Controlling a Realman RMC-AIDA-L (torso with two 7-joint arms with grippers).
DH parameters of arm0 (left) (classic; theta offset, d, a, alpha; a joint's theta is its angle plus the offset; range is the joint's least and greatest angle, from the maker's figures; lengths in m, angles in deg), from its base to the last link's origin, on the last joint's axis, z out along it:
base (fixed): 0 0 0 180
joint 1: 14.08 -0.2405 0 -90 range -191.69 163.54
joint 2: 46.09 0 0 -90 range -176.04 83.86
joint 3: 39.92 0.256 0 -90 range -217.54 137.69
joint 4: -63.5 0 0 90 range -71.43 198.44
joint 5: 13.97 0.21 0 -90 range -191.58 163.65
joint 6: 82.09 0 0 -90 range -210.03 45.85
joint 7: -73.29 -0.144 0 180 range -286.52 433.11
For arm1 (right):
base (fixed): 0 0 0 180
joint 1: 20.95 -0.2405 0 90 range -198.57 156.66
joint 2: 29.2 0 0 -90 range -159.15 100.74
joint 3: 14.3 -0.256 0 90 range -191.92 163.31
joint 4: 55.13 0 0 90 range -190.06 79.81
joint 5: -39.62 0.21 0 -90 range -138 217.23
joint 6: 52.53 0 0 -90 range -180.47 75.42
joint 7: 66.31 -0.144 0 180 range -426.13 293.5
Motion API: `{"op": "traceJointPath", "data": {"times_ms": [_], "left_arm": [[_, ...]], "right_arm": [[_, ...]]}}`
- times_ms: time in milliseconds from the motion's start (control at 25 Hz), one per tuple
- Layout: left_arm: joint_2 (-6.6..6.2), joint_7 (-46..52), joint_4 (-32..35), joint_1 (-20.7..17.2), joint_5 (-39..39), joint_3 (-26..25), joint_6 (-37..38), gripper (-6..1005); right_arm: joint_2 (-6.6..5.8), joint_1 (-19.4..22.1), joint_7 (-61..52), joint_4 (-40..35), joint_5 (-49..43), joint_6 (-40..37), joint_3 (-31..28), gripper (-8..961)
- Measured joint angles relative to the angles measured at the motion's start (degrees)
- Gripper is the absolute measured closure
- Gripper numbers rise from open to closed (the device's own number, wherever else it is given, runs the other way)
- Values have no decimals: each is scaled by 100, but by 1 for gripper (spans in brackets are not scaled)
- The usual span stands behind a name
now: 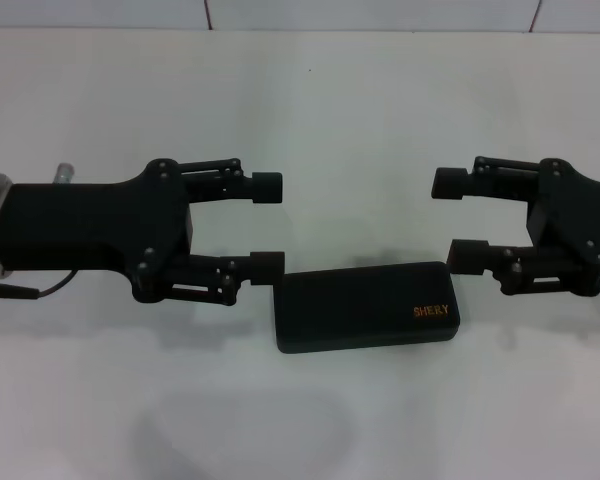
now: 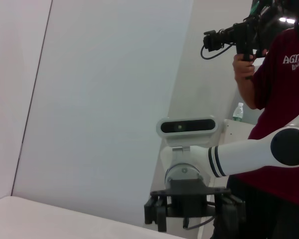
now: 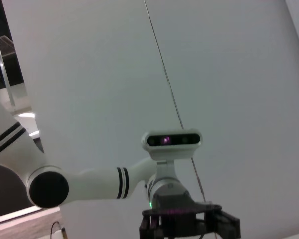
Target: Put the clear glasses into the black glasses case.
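The black glasses case lies flat on the white table with its lid shut and orange lettering near its right end. My left gripper hovers open just left of the case, its lower fingertip close to the case's left corner. Facing it from the right, my right gripper is also open, its lower fingertip near the case's right corner. Nothing is between either pair of fingers. The clear glasses are not visible in any view.
A faint grey rounded patch lies on the table in front of the case; I cannot tell what it is. The left wrist view shows a person in a dark red shirt holding a camera beyond my right arm.
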Motion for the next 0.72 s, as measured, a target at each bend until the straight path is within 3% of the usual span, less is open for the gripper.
{"op": "traceJointPath", "data": {"times_ms": [720], "left_arm": [[28,-18,-9,-67,117,-4,-14,184]], "right_arm": [[-4,23,-45,10,157,8,303,191]]}}
